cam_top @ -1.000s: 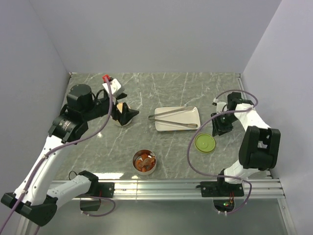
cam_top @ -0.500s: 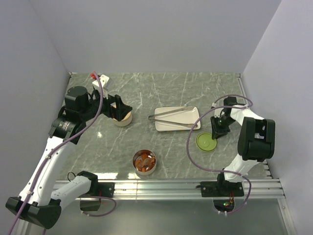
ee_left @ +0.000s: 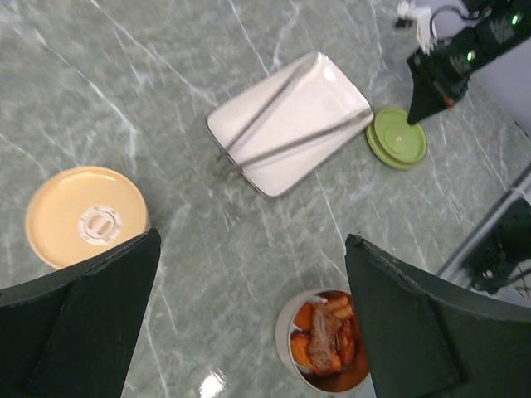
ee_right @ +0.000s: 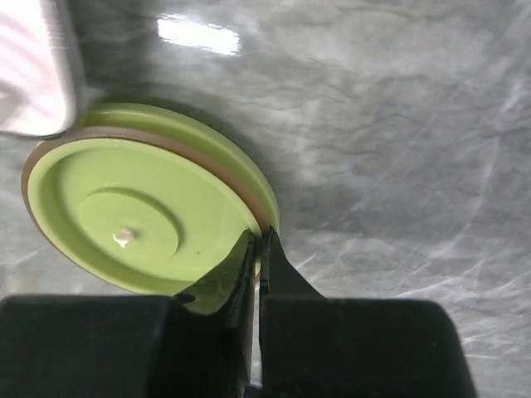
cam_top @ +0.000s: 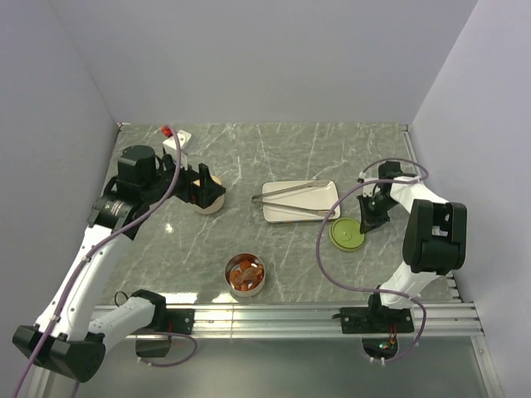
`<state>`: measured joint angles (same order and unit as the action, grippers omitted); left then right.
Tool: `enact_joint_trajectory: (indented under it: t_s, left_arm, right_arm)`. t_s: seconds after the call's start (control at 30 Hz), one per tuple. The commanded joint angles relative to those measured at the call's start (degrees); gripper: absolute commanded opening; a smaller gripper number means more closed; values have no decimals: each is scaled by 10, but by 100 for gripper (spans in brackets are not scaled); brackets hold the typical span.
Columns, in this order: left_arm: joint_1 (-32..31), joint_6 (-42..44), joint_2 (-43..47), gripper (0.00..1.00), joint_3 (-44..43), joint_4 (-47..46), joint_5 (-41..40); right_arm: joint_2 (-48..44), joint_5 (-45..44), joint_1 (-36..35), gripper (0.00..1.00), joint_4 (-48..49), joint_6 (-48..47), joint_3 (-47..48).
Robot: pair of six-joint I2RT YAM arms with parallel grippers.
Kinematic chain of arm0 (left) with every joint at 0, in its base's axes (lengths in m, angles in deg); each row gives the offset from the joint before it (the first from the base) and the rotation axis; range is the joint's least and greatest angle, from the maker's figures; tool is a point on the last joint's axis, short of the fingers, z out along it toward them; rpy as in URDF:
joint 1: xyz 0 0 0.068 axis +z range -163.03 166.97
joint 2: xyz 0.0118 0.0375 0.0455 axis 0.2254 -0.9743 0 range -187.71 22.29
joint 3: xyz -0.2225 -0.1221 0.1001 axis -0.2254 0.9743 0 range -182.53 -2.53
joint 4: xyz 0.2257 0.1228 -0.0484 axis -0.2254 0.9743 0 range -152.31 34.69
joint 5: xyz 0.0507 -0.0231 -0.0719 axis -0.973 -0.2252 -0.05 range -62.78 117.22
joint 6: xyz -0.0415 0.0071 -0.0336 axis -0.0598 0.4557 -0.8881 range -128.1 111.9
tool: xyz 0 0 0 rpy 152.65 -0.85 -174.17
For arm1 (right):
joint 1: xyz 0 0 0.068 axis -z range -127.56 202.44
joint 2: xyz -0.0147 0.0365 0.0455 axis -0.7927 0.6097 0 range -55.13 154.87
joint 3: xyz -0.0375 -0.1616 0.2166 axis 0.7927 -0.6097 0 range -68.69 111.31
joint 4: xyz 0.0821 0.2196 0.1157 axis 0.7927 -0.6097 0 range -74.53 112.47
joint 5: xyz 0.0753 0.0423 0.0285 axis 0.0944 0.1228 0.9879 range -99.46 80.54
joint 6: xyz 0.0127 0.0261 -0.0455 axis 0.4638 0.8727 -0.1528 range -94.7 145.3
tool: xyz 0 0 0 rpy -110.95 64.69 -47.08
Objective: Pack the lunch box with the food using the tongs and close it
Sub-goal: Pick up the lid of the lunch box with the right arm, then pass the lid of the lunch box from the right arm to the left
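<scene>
Closing step.
Right gripper (ee_right: 259, 239) pinches green lid (ee_right: 141, 207) rim; left gripper (ee_left: 253, 240) spread, empty. Next: seat lid on lunch box (cam_top: 246, 293).

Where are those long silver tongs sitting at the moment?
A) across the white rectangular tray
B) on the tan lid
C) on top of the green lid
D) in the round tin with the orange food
A: the tongs lie flat across the white tray, with their joined end poking just over one edge of it.
</scene>
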<state>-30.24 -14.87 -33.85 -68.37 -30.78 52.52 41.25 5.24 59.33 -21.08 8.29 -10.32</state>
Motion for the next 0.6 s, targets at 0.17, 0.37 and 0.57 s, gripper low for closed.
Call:
enact_joint_trajectory:
  t_s: [0.17, 0.37, 0.57]
  left_arm:
    - [3, 20, -47, 93, -46, 45, 218]
    - [2, -145, -10, 89, 33, -193, 346]
    - [1, -211, -40, 86, 40, -285, 361]
  right_arm:
    - [-115, 209, -2, 0, -49, 22, 130]
    - [-177, 265, -21, 0, -19, 76, 181]
    - [-197, 259, -20, 0, -38, 37, 178]
